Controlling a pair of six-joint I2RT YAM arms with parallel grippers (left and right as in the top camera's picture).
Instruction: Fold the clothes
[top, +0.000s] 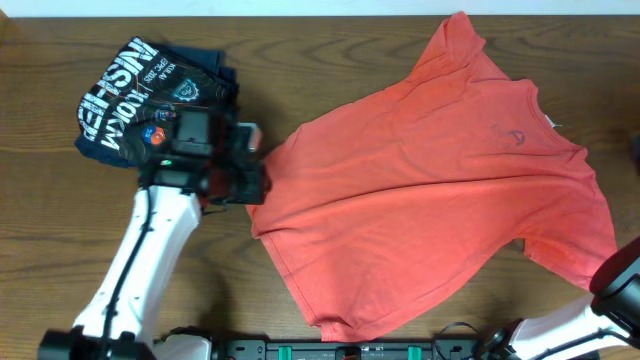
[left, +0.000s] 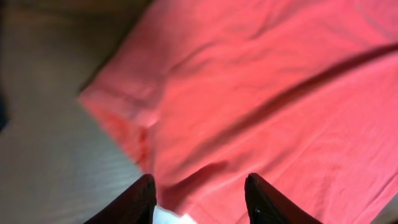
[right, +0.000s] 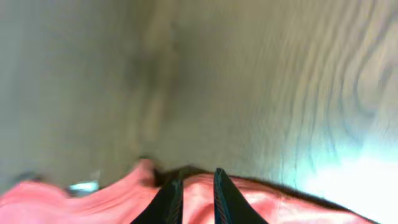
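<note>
Left gripper (left: 199, 186) has its fingers partly open, just over one edge of the red shirt (top: 440, 190). Right gripper (right: 196, 177) has fingers nearly together at another edge; I cannot tell if it pinches.

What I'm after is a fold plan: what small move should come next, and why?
Probably lower the left gripper and close it on the edge of the orange T-shirt just below it: its jaws stand open over that edge, holding nothing, and the shirt lies spread and creased, not yet folded.
</note>
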